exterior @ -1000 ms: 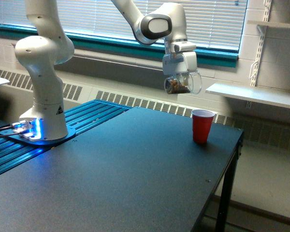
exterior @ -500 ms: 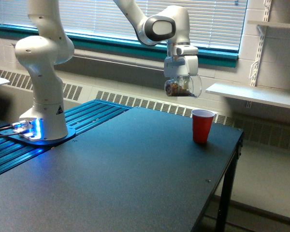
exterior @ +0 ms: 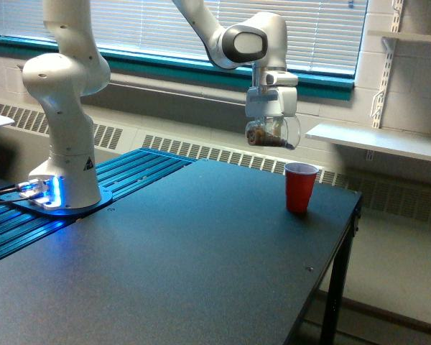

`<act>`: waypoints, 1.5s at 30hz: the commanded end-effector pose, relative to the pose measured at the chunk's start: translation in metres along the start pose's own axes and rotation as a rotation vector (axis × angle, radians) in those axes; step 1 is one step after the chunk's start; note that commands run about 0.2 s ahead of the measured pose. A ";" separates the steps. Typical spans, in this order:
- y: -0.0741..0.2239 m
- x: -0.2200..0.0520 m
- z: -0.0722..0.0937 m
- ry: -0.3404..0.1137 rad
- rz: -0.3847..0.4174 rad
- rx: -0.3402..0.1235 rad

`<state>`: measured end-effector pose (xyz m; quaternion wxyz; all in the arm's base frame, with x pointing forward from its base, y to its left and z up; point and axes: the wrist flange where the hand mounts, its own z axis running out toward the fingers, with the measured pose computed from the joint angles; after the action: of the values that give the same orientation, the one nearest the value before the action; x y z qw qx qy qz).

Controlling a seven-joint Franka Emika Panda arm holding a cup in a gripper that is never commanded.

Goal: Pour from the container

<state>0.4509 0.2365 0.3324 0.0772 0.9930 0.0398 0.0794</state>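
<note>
Standing at the exterior view's left, the arm's white base (exterior: 63,144) rests on a round plate with a blue glow at its foot, beside a strip of blue ribbed metal (exterior: 122,180) along the table edge. Its upper links reach across the window blinds (exterior: 151,29) toward the exterior view's right. The gripper (exterior: 271,122) points sideways and is clamped on the clear cup (exterior: 273,133), which lies tipped on its side in the air, mouth toward the exterior view's right, brownish bits gathered along its lower wall. That cup hangs above the dark table (exterior: 172,266) and touches nothing below it. Just below and slightly to the exterior view's right, the red cup (exterior: 300,187) stands upright on the table near the far corner. Beyond it, a white shelf (exterior: 381,142) juts from the block wall.
</note>
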 end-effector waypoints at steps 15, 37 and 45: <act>-0.016 0.006 0.004 -0.018 -0.002 -0.035; -0.019 0.012 0.002 -0.045 -0.013 -0.062; -0.021 0.015 -0.001 -0.055 -0.014 -0.065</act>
<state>0.4637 0.2526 0.3286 0.1092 0.9918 0.0385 0.0544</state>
